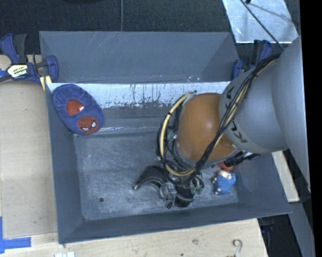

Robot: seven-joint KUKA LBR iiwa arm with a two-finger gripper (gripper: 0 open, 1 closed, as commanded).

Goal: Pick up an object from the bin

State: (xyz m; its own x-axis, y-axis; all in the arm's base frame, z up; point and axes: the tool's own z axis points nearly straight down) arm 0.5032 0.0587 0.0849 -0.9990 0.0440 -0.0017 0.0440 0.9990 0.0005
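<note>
Black curved piece point(146, 178) beside down-reaching arm point(268, 110).

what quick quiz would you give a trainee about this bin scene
1. True or false: the blue oval slipper with red spider faces lies in the bin's upper left corner in the view, apart from the gripper.
2. Which thing lies just left of the gripper in the view? A) black curved piece B) yellow ball C) green cup
3. Fill in: the small toy figure right of the gripper is mainly ___.
Key: 1 true; 2 A; 3 blue.
</note>
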